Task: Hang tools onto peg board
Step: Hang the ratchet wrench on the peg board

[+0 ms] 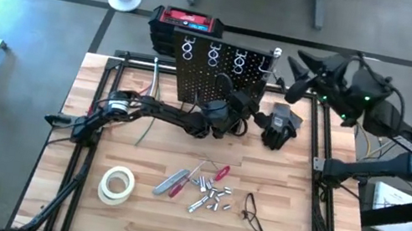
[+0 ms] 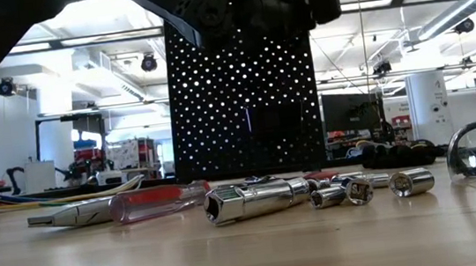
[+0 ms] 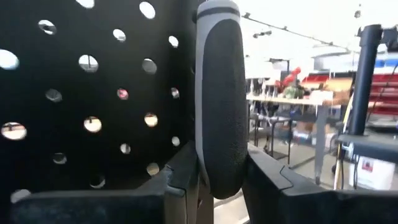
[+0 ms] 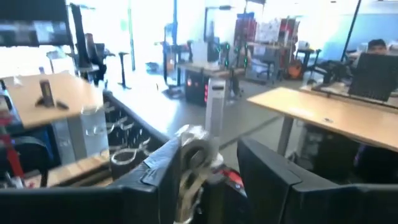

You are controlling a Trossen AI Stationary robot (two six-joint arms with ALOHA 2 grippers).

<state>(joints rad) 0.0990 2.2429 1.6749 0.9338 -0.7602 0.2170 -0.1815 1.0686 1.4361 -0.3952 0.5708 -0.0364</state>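
Note:
The peg board (image 1: 218, 71) stands upright at the table's far side, with silvery ring hooks (image 4: 124, 152) along its top. My left gripper (image 3: 217, 168) is at the board's right edge (image 1: 246, 110), shut on an upright tool with a black handle (image 3: 219, 99). My right gripper (image 4: 208, 168) hovers high beside the board's top right corner (image 1: 297, 70). Its fingers stand apart to the right of the tool's silvery head (image 4: 193, 162), clear of it. More tools (image 1: 206, 188) lie loose on the table's near half: a red-handled screwdriver (image 2: 156, 199), a utility knife and silvery sockets (image 2: 258, 199). My left gripper pinches the tool's black handle near its lower end (image 3: 217, 177) between its two fingers. The fingers come roughly level from the table's left side and lie across the handle. The tool stands upright close to the peg board (image 3: 87, 93), its grey collar (image 3: 217, 9) on top, clear of the table.
Black gloves (image 1: 281, 124) lie right of the board's foot. A whitish tape roll (image 1: 117, 185) and safety glasses (image 1: 252, 213) sit on the near half. A red-and-black box (image 1: 188, 21) stands behind the board. Bare wood lies along the near edge.

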